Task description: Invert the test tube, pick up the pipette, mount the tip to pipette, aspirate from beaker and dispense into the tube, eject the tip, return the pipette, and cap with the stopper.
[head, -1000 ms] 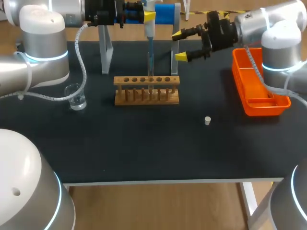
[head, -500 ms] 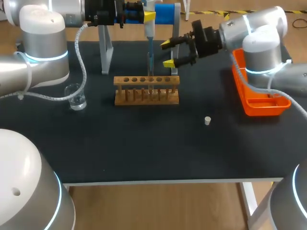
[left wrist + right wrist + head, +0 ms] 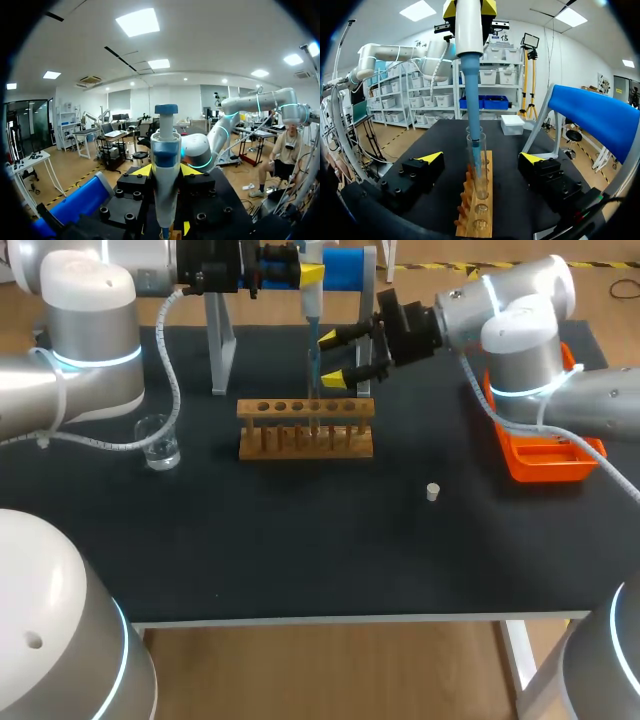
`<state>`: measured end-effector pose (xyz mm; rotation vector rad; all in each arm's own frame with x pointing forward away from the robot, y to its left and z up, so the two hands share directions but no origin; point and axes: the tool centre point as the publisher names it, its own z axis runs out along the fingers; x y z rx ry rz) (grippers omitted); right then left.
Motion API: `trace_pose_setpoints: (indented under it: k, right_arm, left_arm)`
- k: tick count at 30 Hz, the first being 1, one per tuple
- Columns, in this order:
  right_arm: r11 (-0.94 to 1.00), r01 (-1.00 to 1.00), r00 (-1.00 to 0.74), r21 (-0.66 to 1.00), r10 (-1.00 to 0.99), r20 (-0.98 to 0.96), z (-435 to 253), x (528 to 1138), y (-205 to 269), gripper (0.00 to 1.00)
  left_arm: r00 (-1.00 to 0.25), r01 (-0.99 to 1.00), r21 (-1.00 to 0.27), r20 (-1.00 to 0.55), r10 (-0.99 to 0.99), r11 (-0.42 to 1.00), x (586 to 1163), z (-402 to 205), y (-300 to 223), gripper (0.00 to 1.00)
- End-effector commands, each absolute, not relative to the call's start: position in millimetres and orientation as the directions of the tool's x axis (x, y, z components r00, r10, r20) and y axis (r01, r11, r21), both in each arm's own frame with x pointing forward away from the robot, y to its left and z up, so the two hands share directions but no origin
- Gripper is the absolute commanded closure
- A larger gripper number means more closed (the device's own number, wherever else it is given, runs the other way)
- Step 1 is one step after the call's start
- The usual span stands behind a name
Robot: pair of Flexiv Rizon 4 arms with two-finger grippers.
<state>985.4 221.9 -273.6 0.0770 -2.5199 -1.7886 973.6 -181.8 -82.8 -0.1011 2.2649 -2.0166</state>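
Right gripper (image 3: 334, 357): shifted inward, fingers wide, nearing test tube (image 3: 480, 175). Left gripper (image 3: 297, 272): clamps pipette (image 3: 312, 308), tip (image 3: 475, 150) inside it. Step, judged: right gripper reaching for test tube; next, closing on it.

Black table (image 3: 300, 560) fills the head view, a white leg (image 3: 520, 660) showing under its near edge, and below that comes a warm wood-look floor (image 3: 330, 670). On the far side, a strip of yellow-and-black tape (image 3: 425, 267) runs along the floor. Overhead, bright square ceiling panels (image 3: 137, 21) are all lit against white. White walls (image 3: 570, 60) all round. One side has tall shelving (image 3: 490, 75) stacked with white and blue bins. The other has dark glass partitions (image 3: 25, 125) and white desks (image 3: 30, 160).
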Motion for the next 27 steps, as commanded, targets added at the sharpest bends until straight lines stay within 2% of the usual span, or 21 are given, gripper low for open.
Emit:
trace_pose_setpoints:
  k: [1,16,27]
  right_arm:
    - [0.357,-0.008,-0.997,0.934,-0.072,0.019,-278,992,233,0.0]
    - [0.486,-0.023,-0.998,0.873,-0.056,0.005,-299,998,260,0.0]
    - [0.538,-0.049,-0.999,0.842,-0.026,-0.042,-307,992,259,0.0]
  left_arm:
    - [-0.992,0.021,-0.993,-0.036,-0.121,0.118,974,-82,-182,1.0]
    - [-0.992,0.021,-0.993,-0.036,-0.121,0.118,974,-82,-182,1.0]
    - [-0.992,0.021,-0.993,-0.036,-0.121,0.118,974,-82,-182,1.0]
